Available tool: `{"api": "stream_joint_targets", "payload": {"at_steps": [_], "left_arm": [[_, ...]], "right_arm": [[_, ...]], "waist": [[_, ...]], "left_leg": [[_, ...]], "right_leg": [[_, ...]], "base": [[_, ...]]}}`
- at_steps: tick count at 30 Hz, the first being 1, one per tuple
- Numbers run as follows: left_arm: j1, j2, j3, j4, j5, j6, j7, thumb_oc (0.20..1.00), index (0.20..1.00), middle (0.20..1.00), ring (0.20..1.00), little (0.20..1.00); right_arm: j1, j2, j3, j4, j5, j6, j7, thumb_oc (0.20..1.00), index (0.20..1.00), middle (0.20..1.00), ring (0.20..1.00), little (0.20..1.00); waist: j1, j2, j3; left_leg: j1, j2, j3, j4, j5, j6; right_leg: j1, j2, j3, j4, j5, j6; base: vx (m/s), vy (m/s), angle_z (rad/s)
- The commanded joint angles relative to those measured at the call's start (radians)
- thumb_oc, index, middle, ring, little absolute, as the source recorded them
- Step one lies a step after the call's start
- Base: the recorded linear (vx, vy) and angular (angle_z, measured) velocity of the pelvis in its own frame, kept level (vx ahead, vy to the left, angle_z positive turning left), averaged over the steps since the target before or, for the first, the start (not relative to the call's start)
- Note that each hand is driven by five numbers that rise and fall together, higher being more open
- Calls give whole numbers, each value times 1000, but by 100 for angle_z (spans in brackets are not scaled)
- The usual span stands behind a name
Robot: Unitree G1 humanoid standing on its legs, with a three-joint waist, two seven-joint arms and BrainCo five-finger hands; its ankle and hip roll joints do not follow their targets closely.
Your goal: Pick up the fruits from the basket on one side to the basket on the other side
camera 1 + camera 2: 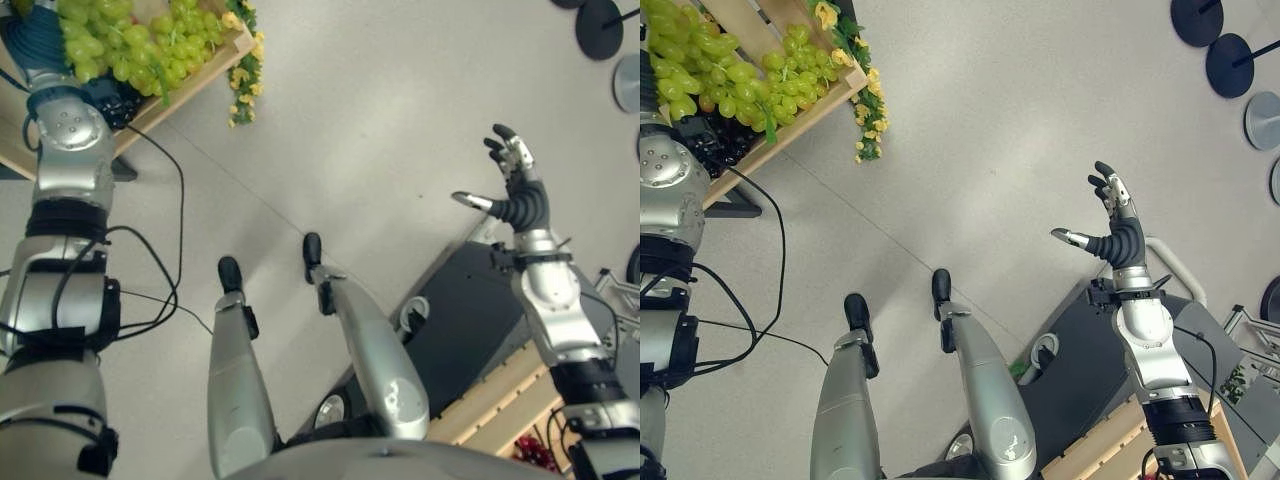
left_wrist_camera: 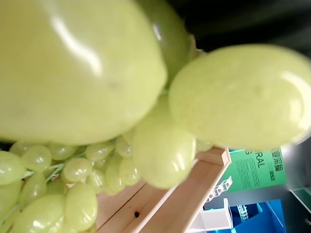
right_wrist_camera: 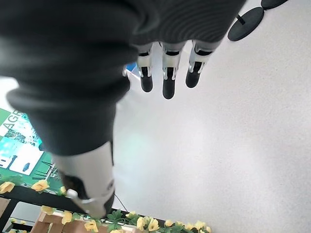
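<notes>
Up at the robot's left, the green grape bunch (image 1: pixel 135 45) lies heaped in the wooden crate (image 1: pixel 215 70) that serves as the receiving basket, and the left arm reaches into that crate, its hand buried among or behind the fruit, so whether those fingers are closed on anything cannot be told; the left wrist view looks at glossy grapes from very close, with the crate's pale wooden wall (image 2: pixel 165 204) just beyond them. The right hand (image 1: pixel 1118 232) hangs over the bare floor (image 1: pixel 380 120) well away from the fruit, fingers straight and spread, thumb out to the side, holding nothing. A second slatted wooden crate (image 1: pixel 505 395) sits at the robot's lower right beside a dark wheeled cart (image 1: pixel 465 310), and looks like the source basket. The step in hand appears to be taking hold of the grapes; done well, that means closing the fingers round the thick upper part of the bunch or its stem rather than pinching single berries, which would likely slip or tear off, then lifting straight up so the cluster clears the crate's rim and the yellow flower garland (image 1: pixel 245 70) hanging off its corner. The bunch sprawls with its long axis roughly along the crate's near rim, towards the corner with the flowers; its stem end is hidden.
</notes>
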Motion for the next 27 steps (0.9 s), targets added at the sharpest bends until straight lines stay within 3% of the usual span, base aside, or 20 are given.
{"api": "stream_joint_targets", "payload": {"at_steps": [1, 3, 4, 5, 6, 17, 27], "left_arm": [[-92, 94, -1, -31, 2, -75, 38, 200, 200, 200, 200, 200], [-100, 101, -7, -26, 16, -69, 47, 200, 200, 200, 200, 200], [-108, 105, -14, -21, 25, -61, 50, 432, 432, 432, 432, 432], [-109, 105, -15, -21, 25, -61, 49, 583, 583, 583, 583, 583], [-108, 111, -24, -18, 44, -53, 44, 1000, 1000, 1000, 1000, 1000], [-81, 77, -8, -36, 48, -45, 25, 1000, 1000, 1000, 1000, 1000], [-36, 60, 9, -69, 69, -31, -2, 1000, 1000, 1000, 1000, 1000]], "right_arm": [[29, -15, -71, -92, 33, -72, 7, 1000, 1000, 1000, 1000, 1000], [38, -17, -74, -94, 32, -73, 11, 1000, 1000, 1000, 1000, 1000], [42, -19, -74, -92, 32, -75, 10, 1000, 1000, 1000, 1000, 1000], [42, -19, -75, -92, 32, -75, 10, 1000, 1000, 1000, 1000, 1000], [43, -19, -76, -93, 36, -75, 15, 1000, 1000, 1000, 1000, 1000], [48, -15, -93, -97, 34, -70, 17, 1000, 1000, 1000, 1000, 1000], [51, -14, -105, -89, 27, -58, 26, 1000, 1000, 1000, 1000, 1000]], "waist": [[20, -71, -49], [18, -73, -52], [17, -75, -53], [17, -75, -53], [17, -77, -53], [21, -71, -48], [33, -47, -38]], "left_leg": [[27, 33, -28, 21, 18, 4], [22, 34, -29, 25, 17, 4], [20, 34, -30, 27, 16, 4], [19, 34, -30, 27, 16, 4], [18, 35, -31, 27, 16, 4], [12, 29, -31, 25, 18, 6], [33, 18, -22, 8, 25, 4]], "right_leg": [[39, -50, 32, 39, -66, 159], [37, -50, 31, 39, -65, 158], [37, -49, 31, 39, -64, 158], [37, -49, 31, 39, -64, 158], [36, -50, 29, 37, -62, 159], [30, -50, 32, 28, -55, 158], [45, -63, 28, 24, -52, 160]], "base": [[3, -7, -14], [1, -5, -9], [0, 0, 0], [0, 0, 0], [0, 0, 0], [0, 0, 0], [0, 0, 0]]}}
